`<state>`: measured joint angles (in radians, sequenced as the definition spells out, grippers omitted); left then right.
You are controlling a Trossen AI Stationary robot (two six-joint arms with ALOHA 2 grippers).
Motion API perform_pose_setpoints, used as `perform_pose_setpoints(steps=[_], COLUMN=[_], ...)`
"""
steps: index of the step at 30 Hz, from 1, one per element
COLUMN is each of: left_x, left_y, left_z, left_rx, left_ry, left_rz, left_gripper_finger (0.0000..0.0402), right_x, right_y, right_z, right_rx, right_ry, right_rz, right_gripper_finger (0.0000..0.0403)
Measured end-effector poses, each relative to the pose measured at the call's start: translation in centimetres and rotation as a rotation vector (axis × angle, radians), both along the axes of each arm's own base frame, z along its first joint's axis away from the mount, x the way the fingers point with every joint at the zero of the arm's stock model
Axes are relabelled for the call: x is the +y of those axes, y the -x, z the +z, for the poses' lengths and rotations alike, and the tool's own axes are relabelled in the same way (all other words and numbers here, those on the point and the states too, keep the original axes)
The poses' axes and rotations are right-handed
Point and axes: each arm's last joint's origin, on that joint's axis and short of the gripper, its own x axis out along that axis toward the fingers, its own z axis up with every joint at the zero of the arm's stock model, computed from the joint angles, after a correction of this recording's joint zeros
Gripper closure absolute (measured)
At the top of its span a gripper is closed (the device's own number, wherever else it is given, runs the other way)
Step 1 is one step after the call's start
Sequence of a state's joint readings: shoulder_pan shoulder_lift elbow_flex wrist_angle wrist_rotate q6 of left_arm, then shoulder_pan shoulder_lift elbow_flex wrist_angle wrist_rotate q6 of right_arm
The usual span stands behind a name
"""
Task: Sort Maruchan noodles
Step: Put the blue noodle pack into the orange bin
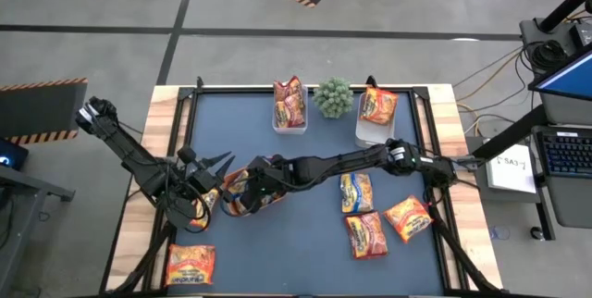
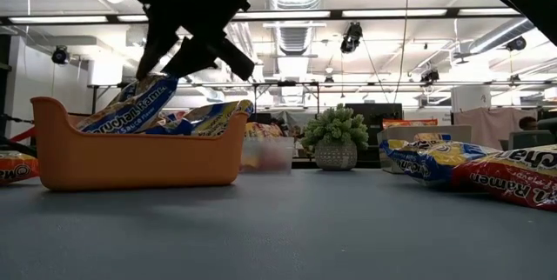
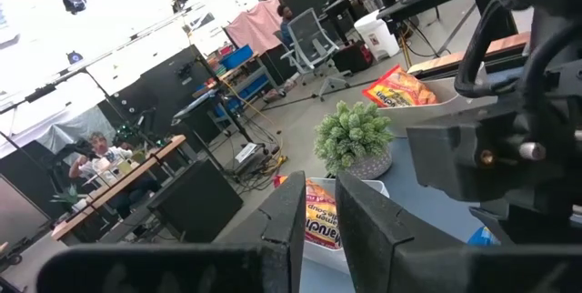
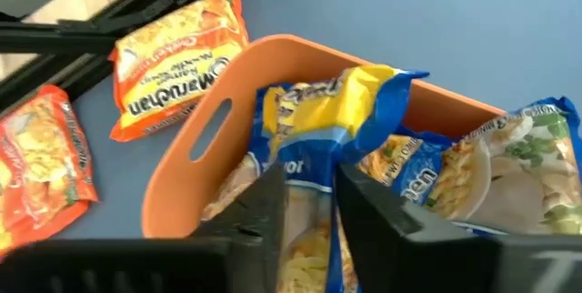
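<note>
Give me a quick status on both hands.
Right hand over orange tray, pinching yellow-blue packet. Left hand beside it, empty. Five packets loose on the table.

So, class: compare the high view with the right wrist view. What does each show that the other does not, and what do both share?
Only the high view shows the whole table, the small plant, two clear tubs of packets and the left gripper waiting beside the tray. Only the right wrist view shows the right gripper pinching a yellow and blue packet over the tray. Both show the orange tray and loose orange packets on the table.
</note>
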<state>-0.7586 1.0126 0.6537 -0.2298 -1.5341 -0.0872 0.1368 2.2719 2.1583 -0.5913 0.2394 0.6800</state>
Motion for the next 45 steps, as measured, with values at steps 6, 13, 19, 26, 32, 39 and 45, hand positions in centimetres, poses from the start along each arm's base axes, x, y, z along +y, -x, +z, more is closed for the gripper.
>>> perform_pose_setpoints(steps=[6,13,19,26,32,39,45], left_x=[0.0,0.0,0.0,0.0,0.0,0.0,0.0], left_y=[0.0,0.0,0.0,0.0,0.0,0.0,0.0], left_z=[0.0,-0.1,-0.1,-0.1,-0.1,-0.1,-0.1], left_rx=[0.000,0.013,0.020,0.019,0.018,0.018,0.017], left_ry=[0.000,0.002,0.006,0.004,0.003,0.002,0.003], left_rz=[0.000,-0.015,-0.026,-0.023,-0.021,-0.020,-0.021], left_gripper_finger=[0.0355,0.0355,0.0355,0.0355,0.0355,0.0355,0.0355], right_x=[0.0,0.1,0.1,0.0,0.0,-0.1,0.1], right_y=[0.0,-0.6,-0.6,-0.5,-0.2,0.2,1.5], right_z=[-0.3,-1.7,-2.5,-3.2,-2.7,-1.8,0.6], right_rx=[0.004,0.014,0.037,0.072,0.079,0.090,0.111], right_ry=[0.016,-0.011,-0.006,-0.002,0.000,0.009,0.046], right_rz=[0.003,0.014,0.024,0.023,0.030,0.039,0.081], right_gripper_finger=[0.0367,0.0375,0.0375,0.0374,0.0374,0.0374,0.0374])
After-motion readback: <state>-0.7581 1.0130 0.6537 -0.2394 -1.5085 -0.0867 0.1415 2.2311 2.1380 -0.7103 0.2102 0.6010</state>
